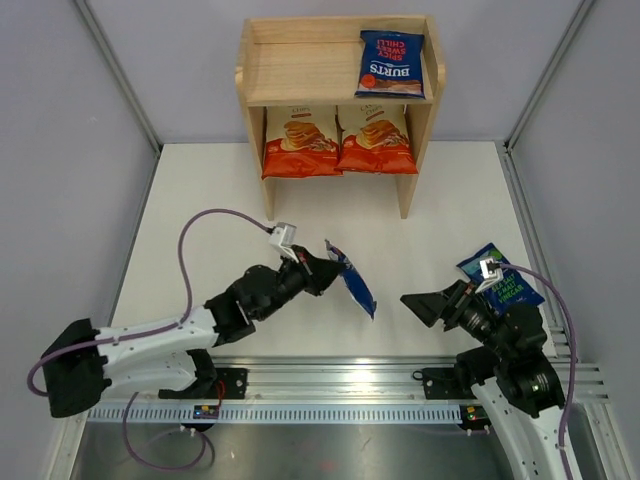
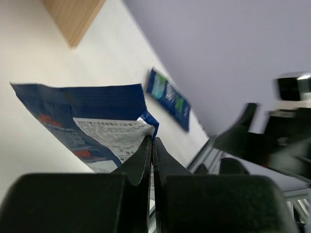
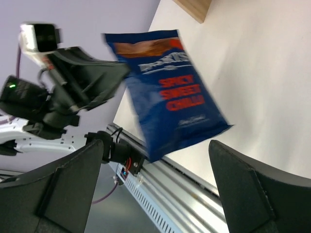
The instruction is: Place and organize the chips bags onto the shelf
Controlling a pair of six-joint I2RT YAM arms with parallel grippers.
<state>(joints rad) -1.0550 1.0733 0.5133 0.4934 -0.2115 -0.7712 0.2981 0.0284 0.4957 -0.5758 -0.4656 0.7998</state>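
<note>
My left gripper (image 1: 328,264) is shut on the side edge of a dark blue BURTS bag (image 1: 355,283) and holds it hanging above the table centre; it shows in the left wrist view (image 2: 92,124) and the right wrist view (image 3: 167,92). My right gripper (image 1: 418,305) is open and empty, facing that bag. A blue bag with green lettering (image 1: 505,282) lies flat by the right arm, also seen in the left wrist view (image 2: 169,98). The wooden shelf (image 1: 300,65) holds one blue bag (image 1: 391,62) on top and two orange-red bags (image 1: 300,142) (image 1: 377,138) on the lower tier.
Grey walls enclose the white table (image 1: 210,200). An aluminium rail (image 1: 350,385) runs along the near edge with both arm bases. The left half of the shelf top is bare wood.
</note>
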